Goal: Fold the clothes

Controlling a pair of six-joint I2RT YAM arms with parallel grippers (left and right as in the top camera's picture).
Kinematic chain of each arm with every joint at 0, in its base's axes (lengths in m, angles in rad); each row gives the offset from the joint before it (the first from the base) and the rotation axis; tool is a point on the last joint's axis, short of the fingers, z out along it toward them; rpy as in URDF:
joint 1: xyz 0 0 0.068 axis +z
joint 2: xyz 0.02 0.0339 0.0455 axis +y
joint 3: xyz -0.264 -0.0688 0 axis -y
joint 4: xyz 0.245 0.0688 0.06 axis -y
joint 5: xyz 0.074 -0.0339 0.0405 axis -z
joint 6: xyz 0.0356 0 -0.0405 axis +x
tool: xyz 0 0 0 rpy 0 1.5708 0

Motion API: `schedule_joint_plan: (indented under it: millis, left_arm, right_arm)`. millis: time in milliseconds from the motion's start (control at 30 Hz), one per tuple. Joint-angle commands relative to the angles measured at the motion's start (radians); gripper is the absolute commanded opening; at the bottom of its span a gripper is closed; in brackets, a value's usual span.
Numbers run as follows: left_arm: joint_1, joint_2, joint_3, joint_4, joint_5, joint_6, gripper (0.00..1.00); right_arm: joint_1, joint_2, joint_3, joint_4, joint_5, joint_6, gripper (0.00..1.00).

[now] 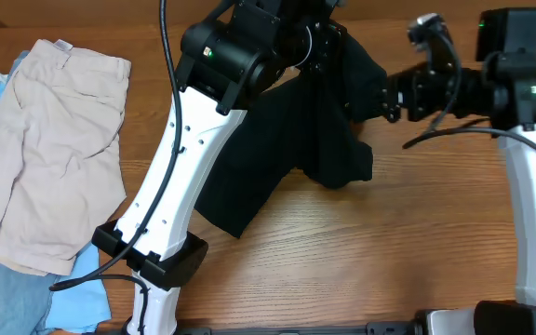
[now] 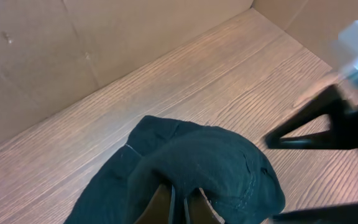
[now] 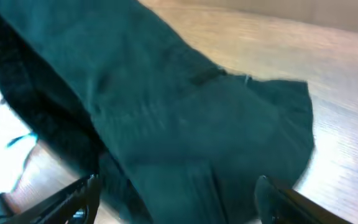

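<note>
The black shorts (image 1: 277, 154) lie at the table's far middle, partly lifted and bunched at the top. My left gripper (image 1: 328, 46) is shut on a fold of the black shorts (image 2: 191, 162), its fingers (image 2: 185, 208) pinching the fabric between them. My right gripper (image 1: 380, 98) is open beside the shorts' right edge. In the right wrist view its fingers (image 3: 176, 199) are spread wide with the shorts' dark fabric (image 3: 185, 124) between and beyond them. The pale waistband lining is mostly hidden.
Beige shorts (image 1: 49, 154) lie at the left on top of light blue garments (image 1: 26, 293). The left arm's white link (image 1: 180, 167) crosses the middle of the table. The right arm's white link (image 1: 533, 214) stands at the right edge.
</note>
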Motion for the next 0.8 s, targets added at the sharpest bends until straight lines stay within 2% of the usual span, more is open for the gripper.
schedule_joint_plan:
  millis: [0, 33, 100, 133, 200, 233, 467, 767]
  left_arm:
    - [0.003, -0.049, 0.012, 0.005, 0.019, -0.018, 0.04]
    - [0.004, -0.049, 0.012, 0.005, 0.019, -0.023, 0.04]
    - [0.004, -0.049, 0.012, 0.002, 0.018, -0.024, 0.04]
    - [0.004, -0.049, 0.012, -0.002, 0.018, -0.024, 0.04]
    - [0.004, -0.049, 0.012, -0.028, 0.014, -0.024, 0.04]
    - [0.004, -0.049, 0.012, -0.047, 0.007, -0.023, 0.04]
    - [0.005, -0.043, -0.061, -0.251, -0.024, 0.003, 0.04]
    - [-0.032, -0.043, -0.43, -0.156, 0.096, 0.004, 0.06]
  right_arm:
    - [0.085, -0.002, -0.09, 0.133, 0.161, 0.126, 0.78]
    - [0.098, -0.002, -0.108, 0.163, 0.187, 0.152, 0.76]
    - [0.113, -0.002, -0.166, 0.248, 0.298, 0.248, 0.43]
    - [0.113, -0.002, -0.174, 0.261, 0.342, 0.277, 0.35]
    - [0.109, -0.002, -0.175, 0.286, 0.43, 0.314, 0.08]
    - [0.101, -0.006, -0.175, 0.305, 0.449, 0.333, 0.04]
    - [0.047, -0.015, -0.096, 0.362, 0.44, 0.355, 0.04]
    - [0.0, -0.016, 0.005, 0.37, 0.367, 0.361, 0.04]
